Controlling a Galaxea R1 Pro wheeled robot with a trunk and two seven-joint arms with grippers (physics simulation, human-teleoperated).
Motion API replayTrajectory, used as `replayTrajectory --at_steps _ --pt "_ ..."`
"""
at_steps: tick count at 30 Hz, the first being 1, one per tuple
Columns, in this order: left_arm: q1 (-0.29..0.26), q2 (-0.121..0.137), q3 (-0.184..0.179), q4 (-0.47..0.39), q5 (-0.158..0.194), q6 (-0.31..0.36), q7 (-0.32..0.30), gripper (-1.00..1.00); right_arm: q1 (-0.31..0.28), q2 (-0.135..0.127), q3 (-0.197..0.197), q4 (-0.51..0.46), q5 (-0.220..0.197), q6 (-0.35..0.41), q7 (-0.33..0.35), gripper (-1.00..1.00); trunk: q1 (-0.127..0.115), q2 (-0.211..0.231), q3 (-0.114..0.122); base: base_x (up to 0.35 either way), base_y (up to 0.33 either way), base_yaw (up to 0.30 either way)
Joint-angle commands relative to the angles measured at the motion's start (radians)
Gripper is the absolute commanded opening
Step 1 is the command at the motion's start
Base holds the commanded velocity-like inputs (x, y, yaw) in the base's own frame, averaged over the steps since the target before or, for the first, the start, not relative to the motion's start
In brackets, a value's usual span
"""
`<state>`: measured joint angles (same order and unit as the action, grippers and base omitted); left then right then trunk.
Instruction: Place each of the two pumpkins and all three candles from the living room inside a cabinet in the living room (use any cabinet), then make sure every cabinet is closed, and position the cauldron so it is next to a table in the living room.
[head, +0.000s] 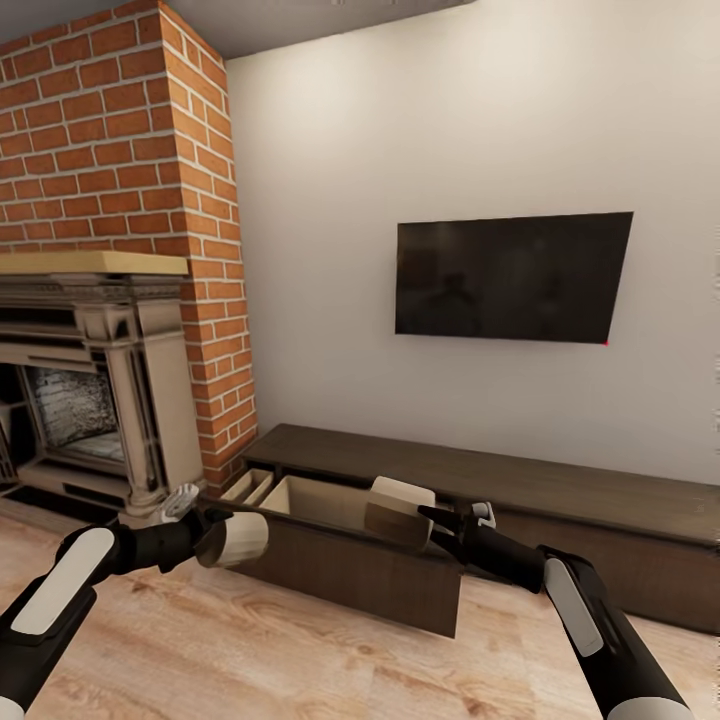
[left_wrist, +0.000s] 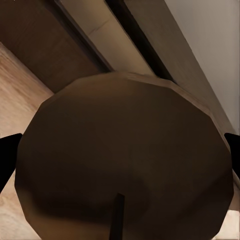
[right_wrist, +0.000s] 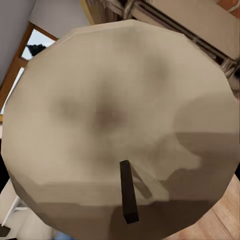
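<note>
Low cabinet (head: 520, 490), drawer (head: 350, 560) open

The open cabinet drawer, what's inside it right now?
Pale inner walls and a divider show in the open drawer of the cabinet. Each gripper, left and right, holds a candle over it, hiding part of the floor; no pumpkins visible.

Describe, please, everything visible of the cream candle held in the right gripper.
The cream, faceted round candle is a stubby cylinder of waxy-looking material with a short dark wick at its flat end. In the head view it is tilted on its side, clamped in the right gripper, above the open drawer of the long dark-brown wooden cabinet. Part of it lies in shadow.
</note>
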<state>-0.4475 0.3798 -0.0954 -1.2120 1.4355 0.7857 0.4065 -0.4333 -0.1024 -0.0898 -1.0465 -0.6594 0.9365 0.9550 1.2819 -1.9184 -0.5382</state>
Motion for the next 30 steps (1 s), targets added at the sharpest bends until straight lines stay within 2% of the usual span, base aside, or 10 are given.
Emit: replayTrajectory --at_steps 1,7,10,16,28,30 --pt "0.0 0.002 -0.001 -0.001 0.011 0.0 0.009 -1.0 -0.001 0.0 -0.001 0.0 0.001 0.004 0.003 -1.0 -0.004 0.007 0.003 0.0 0.0 -0.165" --pt "0.0 0.005 -0.001 0.0 0.009 0.029 0.01 -1.0 -0.001 0.001 -0.001 0.001 0.001 0.004 0.001 -1.0 -0.027 0.049 0.028 0.0 0.0 -0.197" --pt "0.0 0.005 0.022 0.001 0.007 0.058 0.011 -1.0 -0.001 0.001 -0.001 0.001 0.001 0.004 -0.001 -1.0 -0.039 0.07 0.041 0.0 0.0 -0.212" --pt "0.0 0.005 0.056 0.003 0.001 0.097 0.011 -1.0 -0.001 0.002 0.0 0.0 0.002 0.004 -0.006 -1.0 -0.039 0.07 0.047 0.0 0.0 -0.172" --pt "0.0 0.005 0.068 0.044 -0.002 0.103 0.011 -1.0 -0.001 0.004 0.001 -0.001 0.01 0.003 -0.014 -1.0 -0.039 0.07 0.047 0.096 0.086 -0.01" --pt "0.0 0.006 0.069 0.045 -0.002 0.103 0.011 -1.0 -0.001 0.004 0.002 -0.001 0.012 0.003 -0.033 -1.0 -0.039 0.07 0.047 0.022 0.02 0.0"
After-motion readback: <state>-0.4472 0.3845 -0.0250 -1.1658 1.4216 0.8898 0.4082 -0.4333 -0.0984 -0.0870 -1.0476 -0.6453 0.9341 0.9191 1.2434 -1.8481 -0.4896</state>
